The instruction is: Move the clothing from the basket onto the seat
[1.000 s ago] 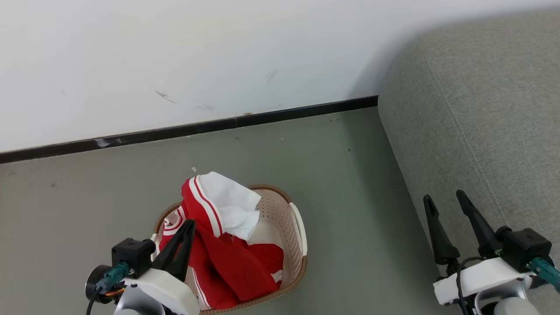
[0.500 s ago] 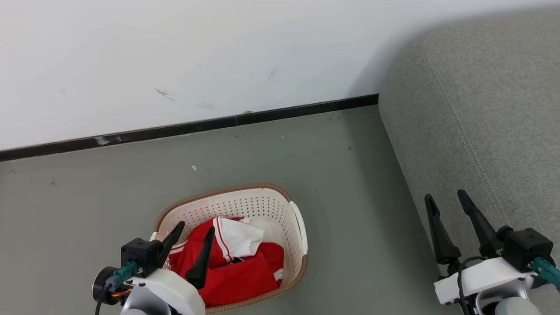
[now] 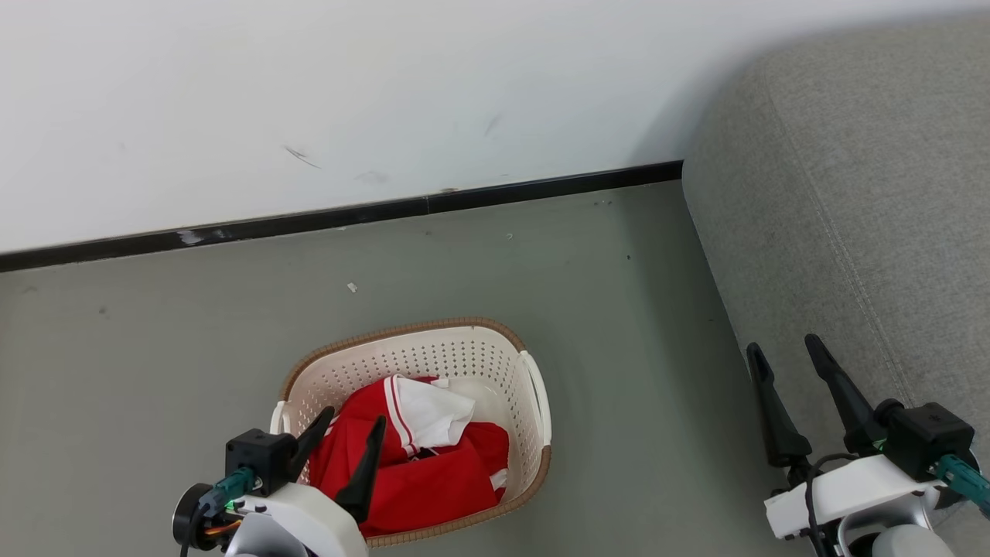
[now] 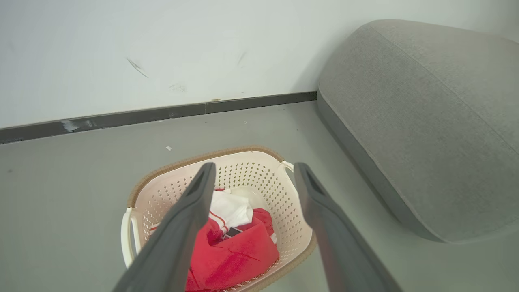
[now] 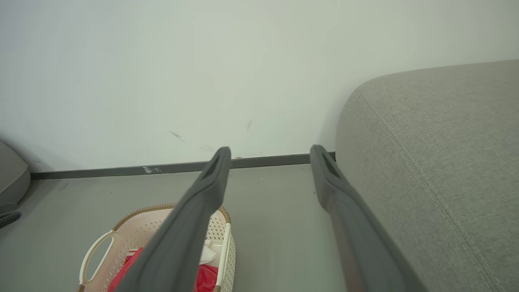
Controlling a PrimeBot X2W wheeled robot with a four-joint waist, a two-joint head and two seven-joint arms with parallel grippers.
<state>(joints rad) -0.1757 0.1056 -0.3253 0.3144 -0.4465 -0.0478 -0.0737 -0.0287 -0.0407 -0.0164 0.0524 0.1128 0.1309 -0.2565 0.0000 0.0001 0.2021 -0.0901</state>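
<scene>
red clothing (image 3: 433, 483) heaped in basket (image 3: 433, 360), sofa (image 3: 851, 232) at 3 o'clock of it. left tool (image 3: 354, 418) spread empty over it, right tool (image 3: 782, 345) spread empty. risk: shallow pinch catching one layer, cloth slipping mid-carry.

wall (image 3: 309, 93): white, scuffed (few dk marks) | baseboard (image 3: 309, 220): blk strip | floor (image 3: 155, 348): grey-green w/ sm specks

The basket (image 3: 433, 360) is smooth perforated plastic with a woven-look rim; the clothing (image 3: 433, 483) inside is soft matt cloth. At three o'clock the seat (image 3: 851, 193) wears coarse grey fabric. The floor (image 3: 619, 348) looks matt, perhaps vinyl.
</scene>
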